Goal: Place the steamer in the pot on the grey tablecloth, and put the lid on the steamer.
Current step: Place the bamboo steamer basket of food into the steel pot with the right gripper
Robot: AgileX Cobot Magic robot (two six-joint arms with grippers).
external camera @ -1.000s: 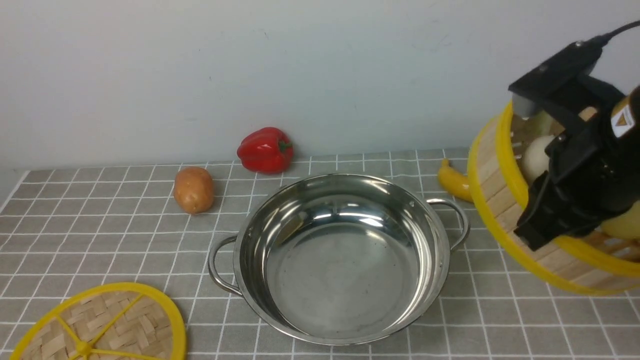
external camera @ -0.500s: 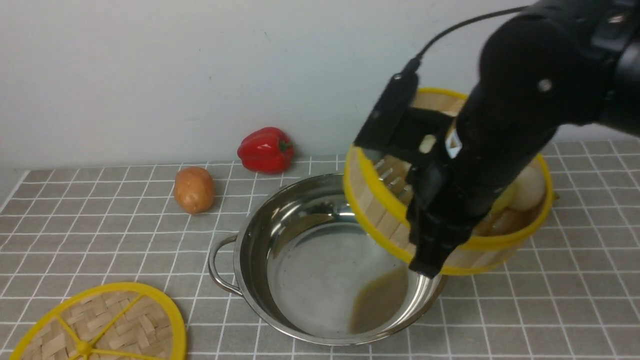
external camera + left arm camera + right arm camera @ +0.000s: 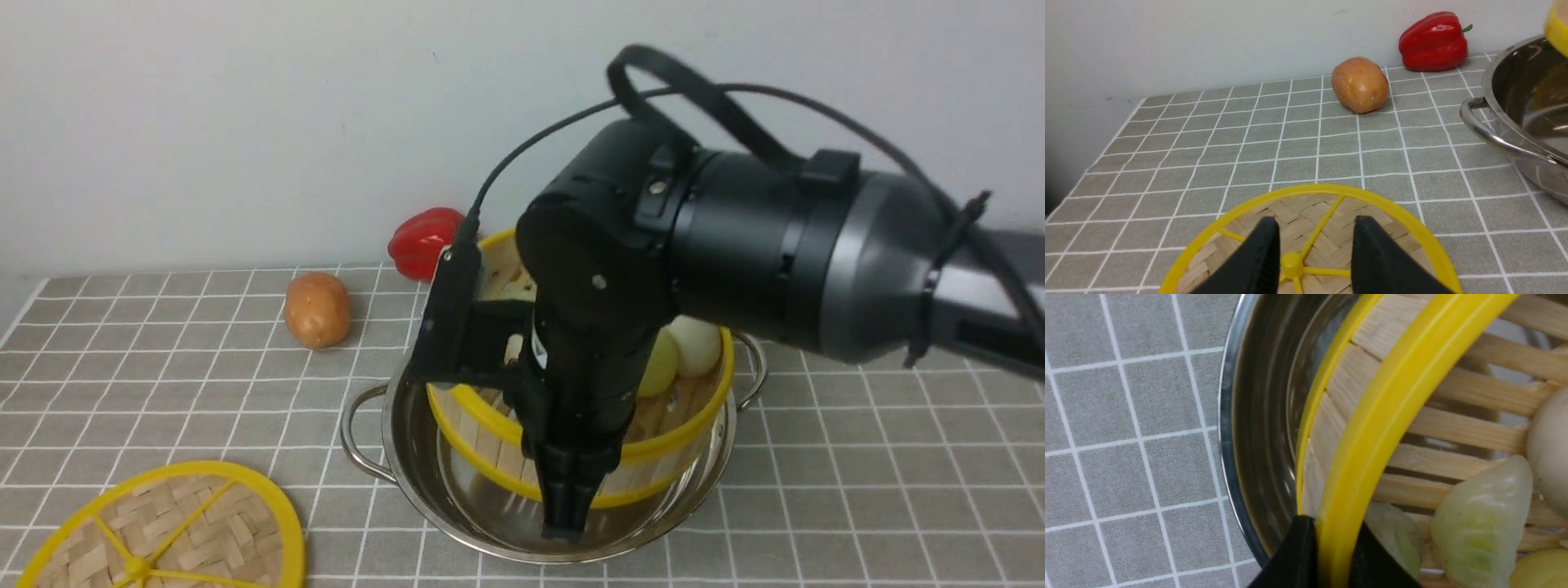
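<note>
Now the right arm reaches in from the right of the front view, its thick forearm level above the table and its wrist bent steeply down, so the right gripper (image 3: 563, 510) points almost straight into the pot (image 3: 457, 532). Its jaws are clamped nearly together on the near wall of the steamer (image 3: 671, 447); in the wrist view one black finger (image 3: 1298, 559) lies outside the yellow rim and the other inside. Half a second ago the steamer hung tilted over the pot's right rear edge, and a second ago it was out at the right border of the view; it is now held just above the pot and roughly centred, though not yet lowered inside the pot's rim. Lid, potato (image 3: 317, 309) and red pepper (image 3: 418, 238) have not moved. The steamer spreads away from the gripper toward the wall, pale dumplings (image 3: 1482, 510) lying just inside the pinched rim. The left gripper (image 3: 1314, 257) hovers with jaws apart over the lid (image 3: 192, 531), one finger either side of its central knob, holding nothing. Pot and lid lie on the grey tablecloth (image 3: 163, 367).
</note>
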